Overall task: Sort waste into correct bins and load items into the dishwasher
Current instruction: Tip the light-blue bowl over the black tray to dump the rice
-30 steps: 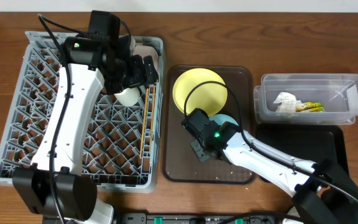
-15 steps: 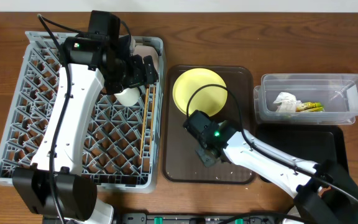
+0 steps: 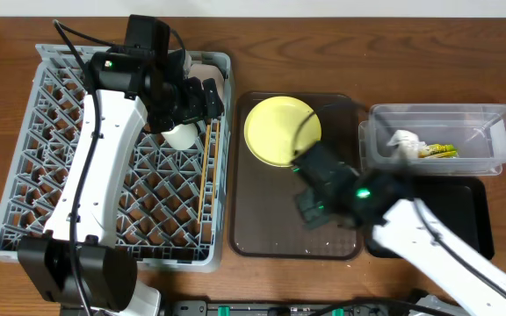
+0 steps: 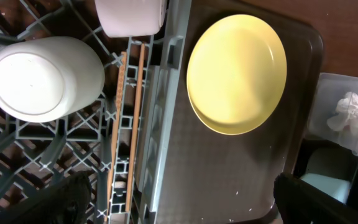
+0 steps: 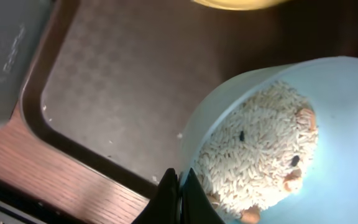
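The right gripper [image 5: 179, 184] is closed on the near edge of the small blue bowl [image 5: 272, 124], its two fingers pressed together with the thin rim between them. The bowl is over the brown tray [image 5: 104, 81], beside the yellow plate [image 3: 281, 130]; it is lifted clear of the tray. It is about half full of loose rice [image 5: 260, 155]. I judge the bowl to be light, stiff and rather smooth, so a grip at one point of the rim can let it turn or slip, and the grains will slide out if it tilts. It is better to keep it level until it is over the right bin. The left gripper [image 3: 205, 98] is wide open and holds nothing, above the grey rack [image 3: 25, 175] near the white cup [image 4: 42, 78].
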